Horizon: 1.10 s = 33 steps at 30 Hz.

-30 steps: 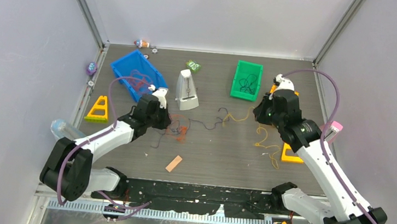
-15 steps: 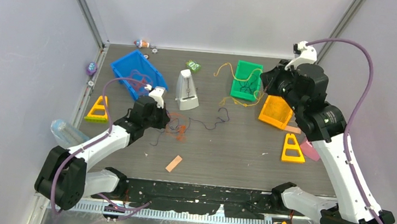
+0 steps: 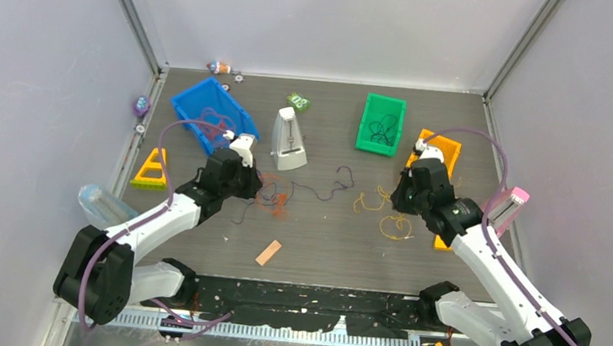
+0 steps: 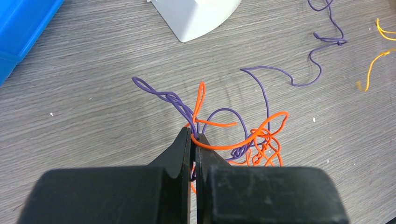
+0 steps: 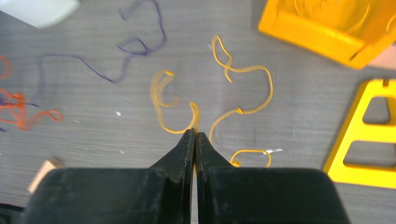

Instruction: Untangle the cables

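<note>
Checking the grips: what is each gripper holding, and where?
Left gripper: thin orange wire, pinched at a loop beside the orange-purple tangle. Right gripper: thin yellow wire, pinched at a bend along its length.

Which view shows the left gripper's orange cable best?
The left wrist view: the orange cable is large and sharp, looped with a purple cable, pinched in the left gripper. The top view shows a small tangle; the right wrist view, a blurred bit at its left edge.

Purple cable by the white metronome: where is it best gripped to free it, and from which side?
Probably the purple cable's free far stretch, which lies flat and alone on the table, clear of the orange cable knot. Come from above, closing across the strand.
</note>
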Motion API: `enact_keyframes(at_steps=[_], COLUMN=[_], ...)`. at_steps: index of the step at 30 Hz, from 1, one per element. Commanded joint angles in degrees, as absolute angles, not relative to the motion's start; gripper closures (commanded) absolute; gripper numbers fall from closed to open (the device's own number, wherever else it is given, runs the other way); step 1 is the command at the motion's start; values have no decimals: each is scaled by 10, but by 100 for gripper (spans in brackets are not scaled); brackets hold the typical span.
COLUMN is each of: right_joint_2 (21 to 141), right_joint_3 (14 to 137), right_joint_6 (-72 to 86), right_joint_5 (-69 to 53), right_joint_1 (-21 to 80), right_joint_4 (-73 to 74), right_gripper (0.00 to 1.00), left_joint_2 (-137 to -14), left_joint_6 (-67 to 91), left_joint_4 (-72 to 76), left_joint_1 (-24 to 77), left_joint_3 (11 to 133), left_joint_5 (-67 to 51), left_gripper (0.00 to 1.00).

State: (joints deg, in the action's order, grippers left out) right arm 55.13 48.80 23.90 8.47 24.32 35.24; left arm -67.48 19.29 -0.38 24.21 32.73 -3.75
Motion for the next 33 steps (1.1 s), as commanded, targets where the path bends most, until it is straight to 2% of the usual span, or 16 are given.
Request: enact_keyframes(at_steps=[1,7,9,10,11,12,14,18,33], right_joint_2=[537,598,623,631,646,653,676,705,739], right_joint_3=[435,434,436,435,435,432,429,425,383], right_joint_6=[253,250,254,254,256,259,269,279,308], right_joint_5=[106,199,222,215,200,194,175,155,140], right_joint_1=[245,244,240,234,232,225,218,210,179], right_joint_4=[303,293,286,280,271,265,252,241,205], right_gripper=[93,90,75,52,38,17,1,5,5], left_joint_2=[-673,-678,-678,-678,-678,-680,-682,-680,-677], left_joint_6=[193,193,192,192,192,192,193,192,192], left_joint_4=[28,28,28,28,28,29,29,30,30], left_joint_1=[243,243,243,243,243,243,243,243,243], left_joint_3=[328,331,330,330,330,330,331,330,330], left_joint_5=[-41,-47,-47,-48,-49,-50,-52,-54,-57], left_gripper=[100,100,100,100,100,100,100,100,100])
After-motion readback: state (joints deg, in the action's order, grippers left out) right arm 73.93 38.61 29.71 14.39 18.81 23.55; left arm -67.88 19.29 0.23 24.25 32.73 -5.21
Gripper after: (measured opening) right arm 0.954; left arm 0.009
